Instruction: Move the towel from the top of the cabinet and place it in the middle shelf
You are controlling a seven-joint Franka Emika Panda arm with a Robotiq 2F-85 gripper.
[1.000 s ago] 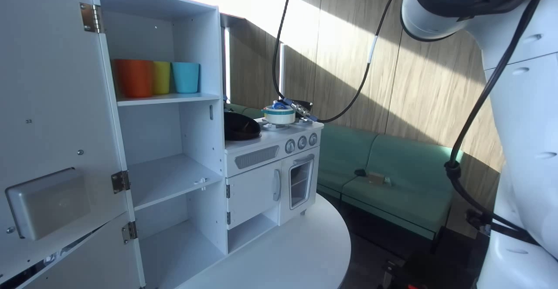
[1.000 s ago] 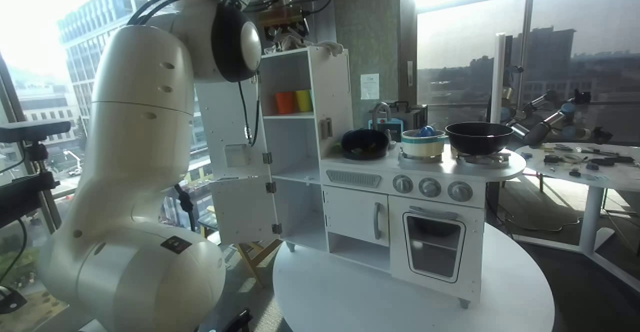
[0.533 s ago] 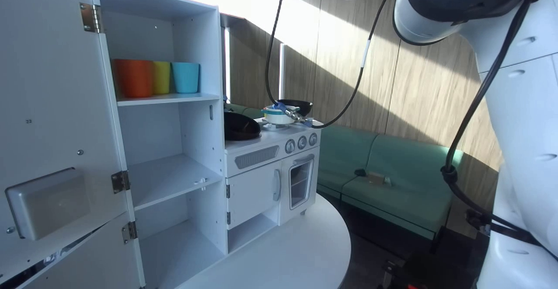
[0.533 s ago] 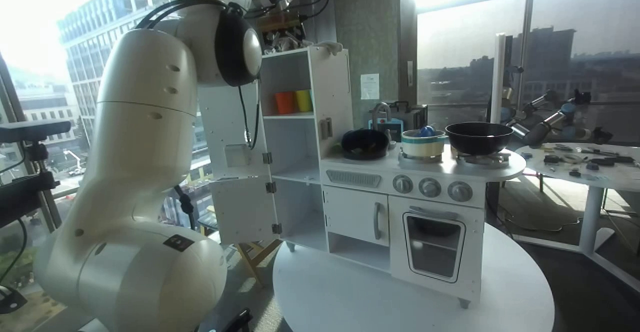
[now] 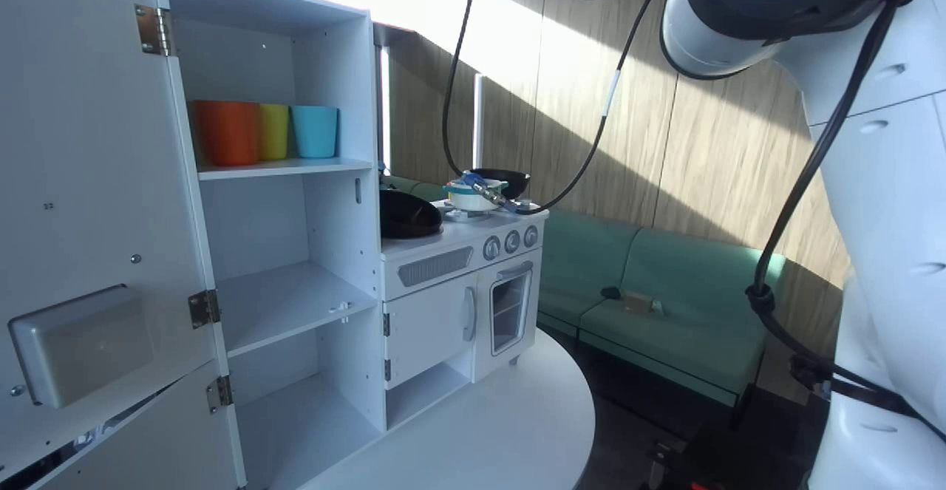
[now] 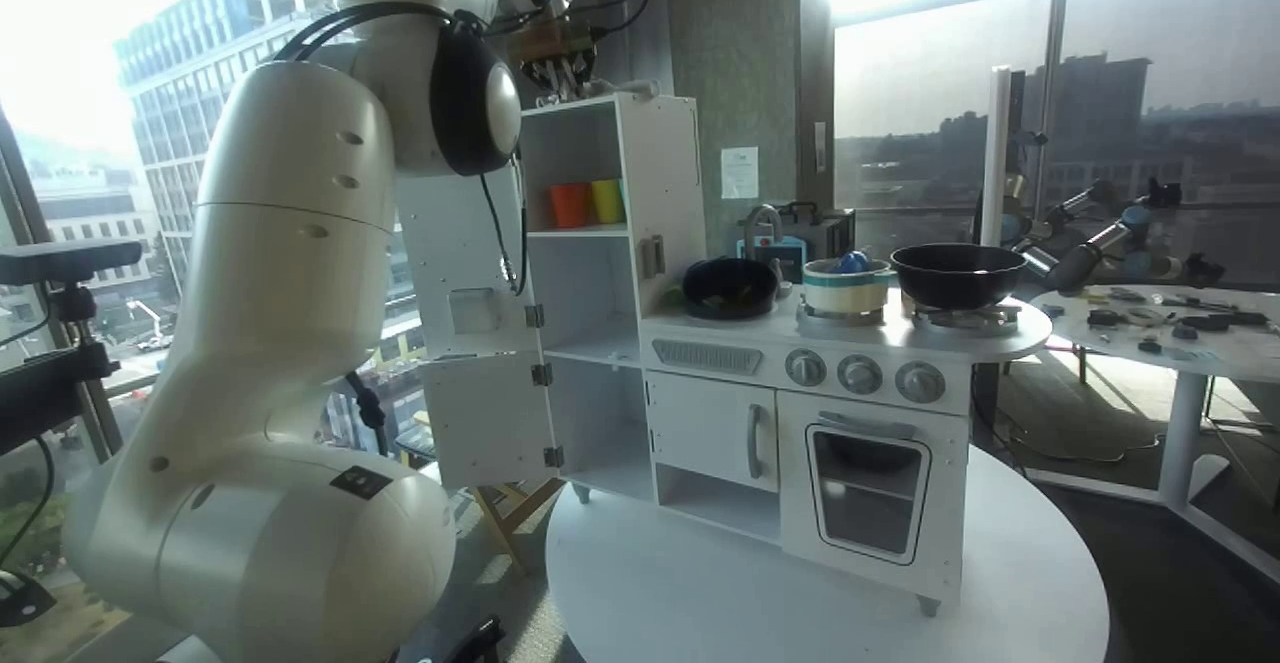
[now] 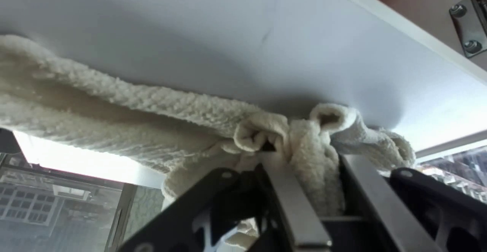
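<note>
Presently, the gripper (image 7: pixel 310 164) is seen in the wrist view drawn in to a narrow gap, with a bunched fold of the cream towel (image 7: pixel 201 109) pinched between its metal fingers (image 7: pixel 293 202). The towel is located on the top (image 7: pixel 228 35) of the white cabinet (image 6: pixel 665 173); a long loose roll is extended to one side of the grip and a shorter curled end to the other. Whether the pinched fold is raised off the surface cannot be determined. In an exterior view, the arm (image 6: pixel 290 273) is observed with the gripper pointed down at the cabinet top.

Under the top, an orange cup (image 5: pixel 228 133), a yellow cup (image 5: pixel 274 131) and a blue cup (image 5: pixel 315 132) are stood upright on the upper shelf (image 5: pixel 288 170). Below these, the middle shelf (image 5: pixel 288 294) is noted, with a small white fitting (image 5: pixel 341 306) near its front edge. The upper door (image 5: pixel 81 179) and lower door (image 5: pixel 140 431) are swung open.

Beside the cabinet, a toy stove (image 6: pixel 795 483) is placed, on which a tilted black pan (image 6: pixel 730 288), a cream and teal pot (image 6: pixel 845 295) and a black wok (image 6: pixel 957 278) are set. Cabinet and stove are supported by a round white table (image 6: pixel 830 608).
</note>
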